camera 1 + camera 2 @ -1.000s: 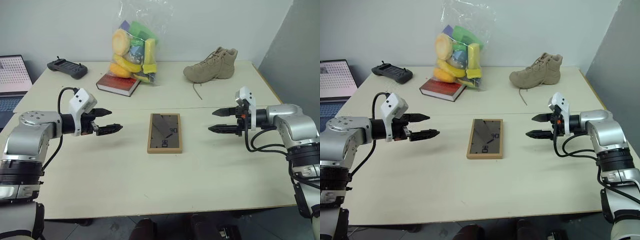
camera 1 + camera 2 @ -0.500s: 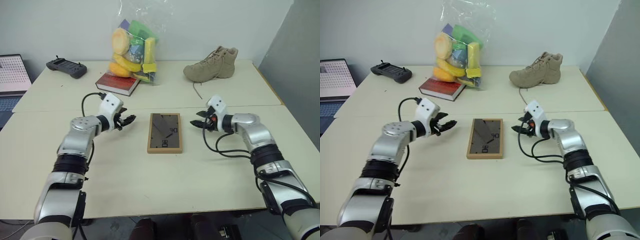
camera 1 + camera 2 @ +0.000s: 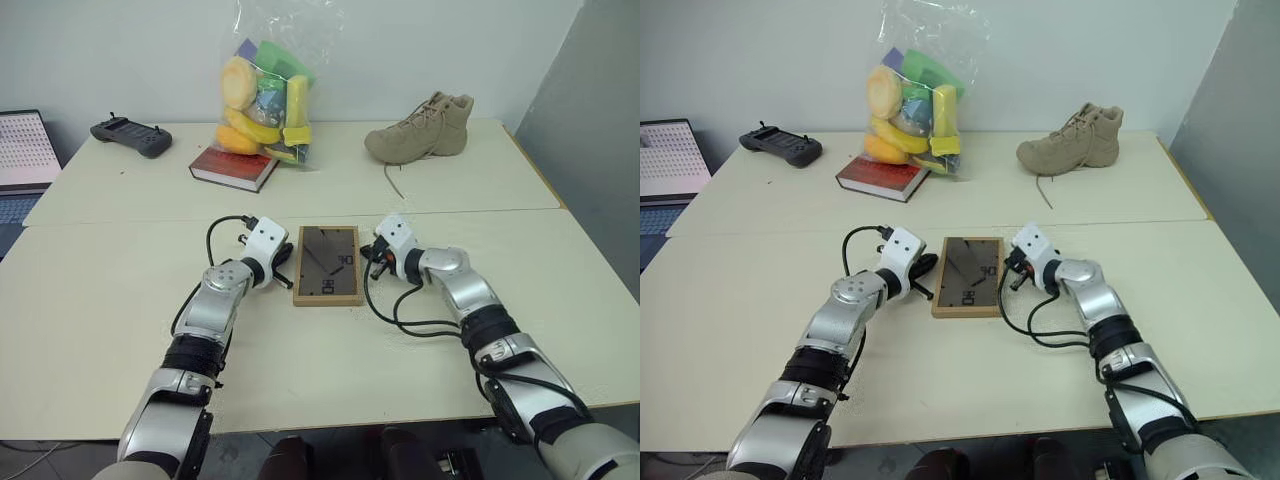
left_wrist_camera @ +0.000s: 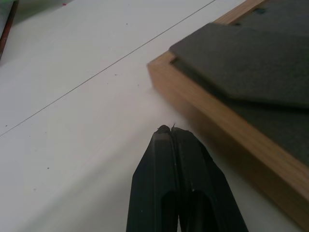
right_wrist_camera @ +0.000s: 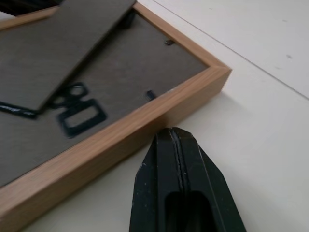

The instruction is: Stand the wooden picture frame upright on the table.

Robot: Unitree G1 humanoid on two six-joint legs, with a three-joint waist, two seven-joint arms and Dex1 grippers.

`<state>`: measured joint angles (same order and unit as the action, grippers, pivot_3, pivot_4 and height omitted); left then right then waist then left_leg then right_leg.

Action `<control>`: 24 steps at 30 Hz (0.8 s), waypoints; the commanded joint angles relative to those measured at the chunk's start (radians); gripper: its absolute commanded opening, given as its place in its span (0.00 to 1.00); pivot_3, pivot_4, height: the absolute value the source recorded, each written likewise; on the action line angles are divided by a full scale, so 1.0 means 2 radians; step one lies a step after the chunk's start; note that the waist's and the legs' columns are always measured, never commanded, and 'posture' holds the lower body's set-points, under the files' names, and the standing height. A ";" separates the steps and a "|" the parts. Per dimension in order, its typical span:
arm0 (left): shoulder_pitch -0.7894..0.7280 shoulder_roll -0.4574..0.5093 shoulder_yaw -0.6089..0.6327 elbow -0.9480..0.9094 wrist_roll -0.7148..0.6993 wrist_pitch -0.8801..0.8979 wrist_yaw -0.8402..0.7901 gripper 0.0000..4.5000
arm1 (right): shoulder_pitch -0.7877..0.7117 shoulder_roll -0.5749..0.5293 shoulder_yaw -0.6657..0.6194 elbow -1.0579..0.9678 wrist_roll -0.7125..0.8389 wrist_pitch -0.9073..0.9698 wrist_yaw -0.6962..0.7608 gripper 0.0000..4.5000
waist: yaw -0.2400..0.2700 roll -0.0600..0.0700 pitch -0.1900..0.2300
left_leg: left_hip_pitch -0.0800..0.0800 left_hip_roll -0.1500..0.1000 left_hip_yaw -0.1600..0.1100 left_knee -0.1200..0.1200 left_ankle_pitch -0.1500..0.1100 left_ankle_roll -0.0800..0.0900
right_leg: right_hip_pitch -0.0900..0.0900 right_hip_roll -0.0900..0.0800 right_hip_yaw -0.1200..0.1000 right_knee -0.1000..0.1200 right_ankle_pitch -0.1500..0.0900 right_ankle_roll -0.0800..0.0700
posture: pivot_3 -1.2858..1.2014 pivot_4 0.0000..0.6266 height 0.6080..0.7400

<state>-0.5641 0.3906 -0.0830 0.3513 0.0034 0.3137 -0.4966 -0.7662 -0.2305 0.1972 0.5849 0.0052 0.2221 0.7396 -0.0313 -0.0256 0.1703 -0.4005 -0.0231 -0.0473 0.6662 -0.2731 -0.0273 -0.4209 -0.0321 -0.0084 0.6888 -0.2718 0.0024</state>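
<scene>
Both pincers, left (image 4: 172, 129) and right (image 5: 175, 131), closed, flank the wooden picture frame (image 3: 328, 266).

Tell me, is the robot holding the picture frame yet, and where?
No. Both the left gripper and right gripper are shut on nothing, beside the long edges of the wooden picture frame.

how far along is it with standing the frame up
Done: nothing lifted; the frame lies flat, back up, on the table. In hand: left gripper and right gripper, both shut, sit at its opposite long edges. Left: raise it and stand it upright.
</scene>
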 commanded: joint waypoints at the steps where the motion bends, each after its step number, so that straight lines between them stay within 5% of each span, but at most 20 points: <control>1: 0.029 0.021 -0.019 -0.095 0.005 0.030 -0.030 0.01 | 0.019 -0.006 0.003 -0.097 0.039 0.055 0.056 0.00 | 0.000 0.000 0.000 | 0.000 0.000 0.000 0.000 0.000 0.000 | 0.000 0.000 0.000 0.000 0.000 0.000 | 0.52 0.24 1.00; 13: 0.135 0.101 -0.064 -0.356 -0.036 0.205 -0.128 0.01 | 0.095 -0.077 0.027 -0.261 0.068 0.163 0.122 0.00 | 0.001 0.000 0.000 | 0.000 0.000 -0.001 0.000 -0.001 0.002 | 0.001 0.000 0.000 0.000 0.000 0.000 | 0.52 0.24 1.00; 24: 0.146 0.206 0.030 -0.368 -0.114 0.275 -0.209 0.01 | 0.095 -0.167 -0.001 -0.212 0.028 0.071 0.104 0.00 | 0.002 0.000 0.000 | 0.001 0.000 -0.001 0.000 -0.001 0.002 | 0.001 0.000 -0.001 -0.001 0.000 0.000 | 0.52 0.24 1.00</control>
<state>-0.2790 0.7709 -0.1055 -0.3801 -0.1340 0.8209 -0.8507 -0.5667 -0.5532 0.2338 0.1856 0.0460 0.3970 0.9524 -0.0274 -0.0252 0.1699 -0.3989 -0.0238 -0.0496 0.6654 -0.2755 -0.0229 -0.4187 -0.0317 -0.0097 0.6875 -0.2722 0.0023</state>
